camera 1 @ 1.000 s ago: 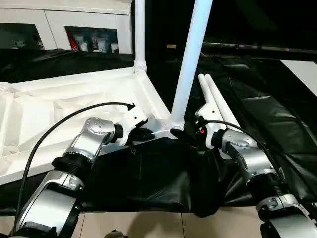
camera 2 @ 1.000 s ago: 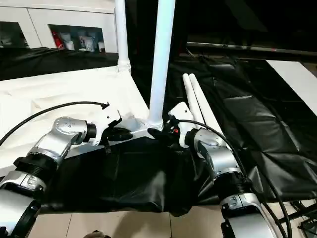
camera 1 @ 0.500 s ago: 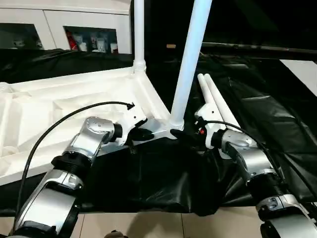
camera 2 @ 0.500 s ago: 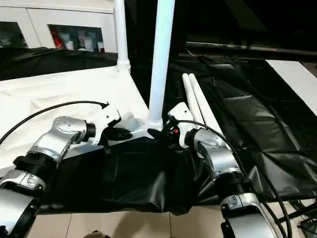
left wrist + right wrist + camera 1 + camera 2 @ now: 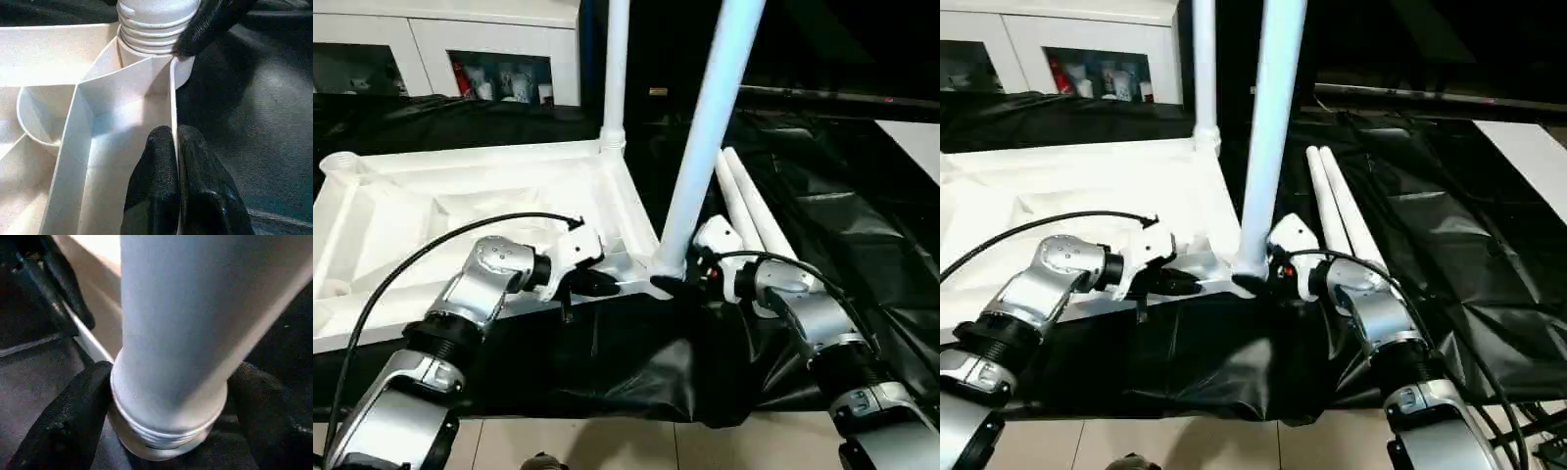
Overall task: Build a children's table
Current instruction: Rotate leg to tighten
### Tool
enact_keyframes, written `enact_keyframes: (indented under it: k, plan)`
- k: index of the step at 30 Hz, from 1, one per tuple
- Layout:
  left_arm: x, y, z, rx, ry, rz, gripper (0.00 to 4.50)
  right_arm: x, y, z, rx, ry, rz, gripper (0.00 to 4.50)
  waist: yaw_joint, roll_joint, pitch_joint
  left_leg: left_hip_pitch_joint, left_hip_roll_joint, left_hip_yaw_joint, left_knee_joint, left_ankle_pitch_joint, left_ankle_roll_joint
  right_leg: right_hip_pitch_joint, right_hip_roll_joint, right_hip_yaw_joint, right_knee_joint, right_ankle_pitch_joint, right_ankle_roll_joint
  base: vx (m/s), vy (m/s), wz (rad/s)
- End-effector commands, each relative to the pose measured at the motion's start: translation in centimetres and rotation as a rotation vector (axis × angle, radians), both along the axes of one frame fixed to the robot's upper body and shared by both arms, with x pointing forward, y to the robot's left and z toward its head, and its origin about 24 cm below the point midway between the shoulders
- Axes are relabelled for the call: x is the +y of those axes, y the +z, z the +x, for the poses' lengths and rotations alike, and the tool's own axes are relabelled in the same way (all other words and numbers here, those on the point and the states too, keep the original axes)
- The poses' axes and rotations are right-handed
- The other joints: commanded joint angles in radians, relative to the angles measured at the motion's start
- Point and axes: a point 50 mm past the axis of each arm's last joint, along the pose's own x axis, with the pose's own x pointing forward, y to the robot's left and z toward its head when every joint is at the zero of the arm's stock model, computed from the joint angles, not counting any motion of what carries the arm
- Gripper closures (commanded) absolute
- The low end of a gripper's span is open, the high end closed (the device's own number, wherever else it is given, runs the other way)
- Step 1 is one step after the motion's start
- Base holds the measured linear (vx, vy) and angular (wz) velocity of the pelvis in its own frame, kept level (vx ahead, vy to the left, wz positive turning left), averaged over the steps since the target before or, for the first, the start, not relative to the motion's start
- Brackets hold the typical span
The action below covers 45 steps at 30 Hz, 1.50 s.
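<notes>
The white table top point(image 5: 460, 211) lies with its ribbed underside up on a black sheet. A leg point(image 5: 615, 69) stands in its far right corner socket. A second leg point(image 5: 707, 137) rises, leaning a little, from the near right corner. My right gripper point(image 5: 674, 284) is shut on that leg's ridged base point(image 5: 168, 431), one black finger point(image 5: 68, 421) on each side. My left gripper point(image 5: 174, 147) is shut on the top's thin near rim point(image 5: 172, 98), just left of that corner. Two loose legs point(image 5: 754, 201) lie side by side on the sheet to the right.
The black sheet point(image 5: 636, 352) hangs over the front edge, with pale floor tiles point(image 5: 607, 446) below. An empty round socket point(image 5: 340, 162) shows at the top's far left corner. A white cabinet point(image 5: 499, 73) with small items stands behind.
The whole picture has shifted, so the camera moved. Both grippers keep the same hold on the rim and on the leg's base.
</notes>
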Motion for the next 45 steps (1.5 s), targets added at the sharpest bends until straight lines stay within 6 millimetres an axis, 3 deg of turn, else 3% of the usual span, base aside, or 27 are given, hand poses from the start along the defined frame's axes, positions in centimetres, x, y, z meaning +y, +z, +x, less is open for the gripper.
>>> enact_keyframes:
  k: [1,4,5,8,16,24,26,27,29,31,32,33,39,40,43,45]
  plan:
    - [-0.5,-0.6,-0.7,0.035,-0.058,0.016,4.49,-0.3,0.0,0.0,0.004,-0.003,0.002,0.63,-0.001,0.006,-0.066,0.012,0.043,-0.009,-0.062,-0.127,0.038,0.056,-0.084,0.05,-0.073,0.017,-0.245,0.0,0.0,0.0]
    - [-0.3,-0.6,-0.8,0.037,-0.059,0.016,4.49,-0.1,0.1,0.0,0.009,0.001,0.026,0.63,0.0,0.005,-0.066,0.012,0.043,-0.01,-0.062,-0.126,0.037,0.056,-0.085,0.05,-0.072,0.017,-0.245,0.0,0.0,0.0]
    - [-0.3,-0.6,-0.8,0.038,-0.059,0.017,4.5,-0.1,0.1,0.0,0.013,0.005,0.03,0.93,0.0,0.005,-0.066,0.012,0.042,-0.009,-0.062,-0.128,0.038,0.055,-0.085,0.05,-0.073,0.014,-0.245,0.0,0.0,0.0]
    - [-0.3,-0.6,-0.8,0.041,-0.056,0.017,4.5,0.0,0.1,-0.1,0.016,0.008,0.037,0.93,0.002,0.005,-0.066,0.013,0.043,-0.01,-0.063,-0.126,0.038,0.055,-0.085,0.05,-0.073,0.01,-0.244,0.0,0.0,0.0]
    - [0.1,-0.7,-0.9,0.046,-0.045,0.023,4.5,0.2,-0.1,-0.1,0.028,0.014,0.048,1.62,0.004,0.006,-0.067,0.012,0.042,-0.009,-0.062,-0.122,0.037,0.055,-0.085,0.049,-0.071,0.021,-0.245,0.0,0.0,0.0]
    - [0.4,-0.9,-0.8,0.076,0.004,0.013,4.5,0.4,-0.8,-0.1,0.059,-0.051,0.095,1.73,0.002,0.006,-0.065,0.013,0.042,-0.009,-0.064,-0.139,0.027,0.054,-0.085,0.049,-0.074,-0.004,-0.243,0.0,0.0,0.0]
    - [0.1,-1.3,-0.1,0.096,0.12,-0.006,4.5,0.7,-1.6,0.5,0.081,-0.206,0.121,1.73,-0.002,0.008,-0.061,0.013,0.042,-0.011,-0.068,-0.155,0.017,0.051,-0.086,0.05,-0.078,-0.039,-0.241,0.0,0.0,0.0]
    - [0.1,-1.3,-0.1,0.096,0.12,-0.006,4.5,0.7,-1.6,0.5,0.081,-0.206,0.121,1.73,-0.004,0.007,-0.059,0.018,0.041,-0.01,-0.07,-0.183,0.003,0.048,-0.088,0.05,-0.085,-0.095,-0.237,0.0,0.0,0.0]
    - [-0.8,-1.3,1.6,0.053,0.297,-0.018,4.5,1.8,-2.7,1.4,0.115,-0.43,0.115,1.74,-0.011,0.013,-0.053,0.022,0.041,-0.012,-0.076,-0.24,-0.02,0.041,-0.087,0.051,-0.095,-0.199,-0.221,0.0,0.0,0.0]
    - [-1.4,-1.3,2.5,0.027,0.404,-0.014,4.5,2.4,-3.0,1.8,0.114,-0.552,0.09,1.74,-0.019,0.013,-0.049,0.031,0.039,-0.02,-0.08,-0.325,-0.058,0.036,-0.093,0.051,-0.109,-0.37,-0.182,0.0,0.0,0.0]
    - [-1.7,-1.4,2.7,0.02,0.436,-0.006,4.5,2.8,-3.1,2.1,0.113,-0.605,0.074,1.74,-0.02,0.013,-0.05,0.034,0.04,-0.021,-0.081,-0.331,-0.061,0.033,-0.093,0.053,-0.112,-0.381,-0.175,0.0,0.0,0.0]
    - [-2.0,-1.4,2.9,0.011,0.459,0.005,4.5,3.1,-3.2,2.2,0.112,-0.636,0.057,1.74,-0.019,0.012,-0.05,0.035,0.04,-0.022,-0.082,-0.333,-0.061,0.033,-0.094,0.054,-0.113,-0.383,-0.168,0.0,0.0,0.0]
    - [-4.6,-1.4,3.5,-0.019,0.505,0.026,4.5,6.0,-3.1,2.4,0.105,-0.64,0.04,1.74,-0.011,0.005,-0.059,0.026,0.037,-0.014,-0.077,-0.238,-0.025,0.044,-0.088,0.056,-0.099,-0.18,-0.186,0.0,0.0,0.0]
    - [-4.6,-1.4,3.6,-0.024,0.501,0.035,4.5,6.2,-2.9,2.5,0.117,-0.641,0.081,1.19,-0.01,0.003,-0.058,0.023,0.037,-0.013,-0.077,-0.228,-0.017,0.046,-0.088,0.056,-0.099,-0.166,-0.188,0.0,0.0,0.0]
    - [-4.4,-1.4,3.7,-0.035,0.497,0.051,4.5,6.0,-2.2,3.0,0.094,-0.656,0.133,1.05,-0.006,0.007,-0.059,0.021,0.038,-0.013,-0.077,-0.203,-0.005,0.05,-0.09,0.055,-0.095,-0.13,-0.191,0.0,0.0,0.0]
    - [-4.1,-1.4,3.7,-0.042,0.484,0.058,4.5,5.9,-1.8,3.2,0.06,-0.625,0.127,0.85,-0.01,0.004,-0.058,0.017,0.039,-0.016,-0.081,-0.22,-0.008,0.052,-0.089,0.053,-0.096,-0.151,-0.187,0.0,0.0,0.0]
